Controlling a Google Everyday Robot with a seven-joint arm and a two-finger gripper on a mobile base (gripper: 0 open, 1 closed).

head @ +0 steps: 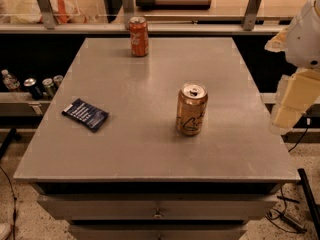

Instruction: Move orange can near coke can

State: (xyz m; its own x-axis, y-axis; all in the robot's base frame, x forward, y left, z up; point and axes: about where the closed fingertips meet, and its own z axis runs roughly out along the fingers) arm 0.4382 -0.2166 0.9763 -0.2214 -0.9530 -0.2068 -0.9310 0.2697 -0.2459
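The orange can [191,109] is golden-tan with dark curly script and a silver top. It stands upright a little right of the middle of the grey table [125,149]. The coke can [138,36] is red with white script and stands upright at the table's far edge, left of centre. My gripper [286,115] hangs on the cream-white arm [305,39] at the right side of the view, just beyond the table's right edge. It is to the right of the orange can, apart from it, and holds nothing that I can see.
A dark blue packet [85,114] lies flat on the table's left side. A low shelf at the left holds a bottle [10,80] and several cans [42,86]. A glass-railed counter runs behind the table. Drawers sit under the front edge, cables lie on the floor at the right.
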